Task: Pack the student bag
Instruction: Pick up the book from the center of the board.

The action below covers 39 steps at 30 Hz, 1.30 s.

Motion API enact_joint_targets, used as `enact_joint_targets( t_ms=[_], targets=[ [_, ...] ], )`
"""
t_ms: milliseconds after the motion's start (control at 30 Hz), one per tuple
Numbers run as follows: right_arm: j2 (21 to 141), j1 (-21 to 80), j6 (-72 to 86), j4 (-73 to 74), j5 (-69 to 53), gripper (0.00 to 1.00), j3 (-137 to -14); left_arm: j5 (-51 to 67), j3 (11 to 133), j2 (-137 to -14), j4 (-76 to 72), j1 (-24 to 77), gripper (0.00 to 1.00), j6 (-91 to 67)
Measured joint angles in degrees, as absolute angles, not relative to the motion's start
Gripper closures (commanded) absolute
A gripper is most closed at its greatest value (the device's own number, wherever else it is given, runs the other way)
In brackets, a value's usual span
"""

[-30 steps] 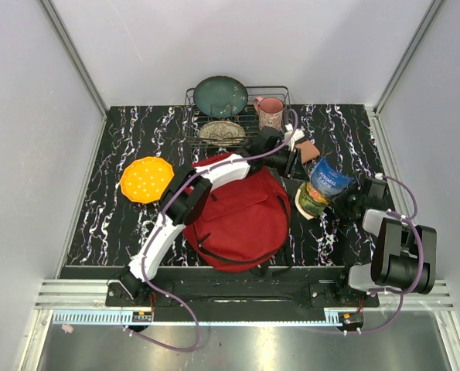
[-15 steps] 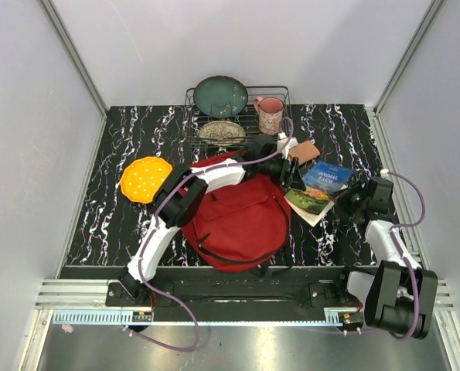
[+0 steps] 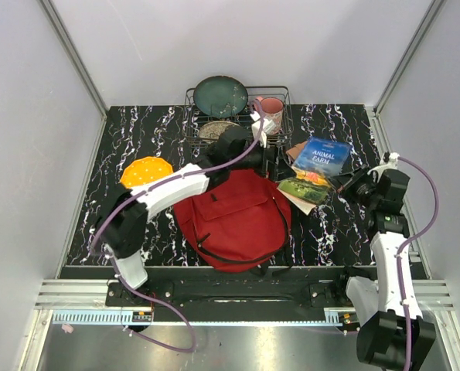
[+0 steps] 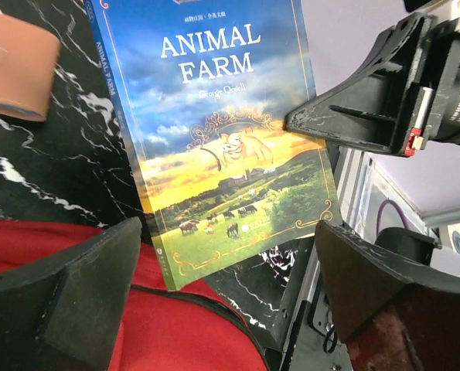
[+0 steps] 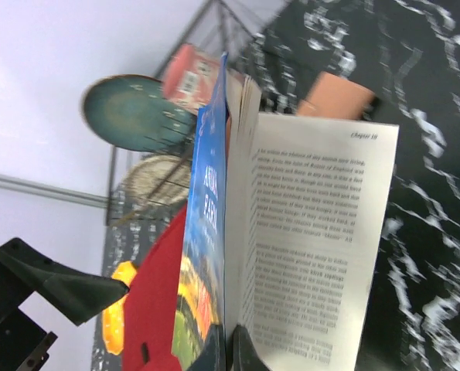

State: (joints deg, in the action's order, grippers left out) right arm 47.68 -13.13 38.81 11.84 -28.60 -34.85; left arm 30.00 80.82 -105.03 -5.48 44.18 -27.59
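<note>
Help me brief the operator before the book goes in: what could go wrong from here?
1. The right gripper pinches the book by one edge only, and its pages fan apart; it may slip or crease.
2. The left gripper hangs open close beside the book and could knock it.
3. The top view shows no open mouth on the bag, so the book might land on top of it.

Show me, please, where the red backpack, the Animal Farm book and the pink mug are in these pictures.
red backpack (image 3: 239, 220): top external view, middle of its front panel.
Animal Farm book (image 4: 214, 154): left wrist view, centre of its front cover.
pink mug (image 3: 272, 113): top external view, its outer side wall.
</note>
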Motion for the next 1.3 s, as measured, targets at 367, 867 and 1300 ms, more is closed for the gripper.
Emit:
enact_joint_targets(
  t_ms=[367, 867, 1300],
  targets=[
    [45.8, -13.04, 41.25, 5.85, -49.47, 1.0, -37.78, 19.4, 63.57, -88.79, -13.45, 41.58, 0.01, -30.33],
    [46.13, -8.62, 46.61, -9.08, -63.86, 1.0, -36.84, 24.49, 58.76, -84.47, -26.68, 39.83, 0.01, -37.54],
    [47.42, -5.1, 45.63, -10.52, -66.43, 0.67, -35.97, 31.53, 58.65, -84.03, -30.89, 39.83, 1.0, -40.71]
  ],
)
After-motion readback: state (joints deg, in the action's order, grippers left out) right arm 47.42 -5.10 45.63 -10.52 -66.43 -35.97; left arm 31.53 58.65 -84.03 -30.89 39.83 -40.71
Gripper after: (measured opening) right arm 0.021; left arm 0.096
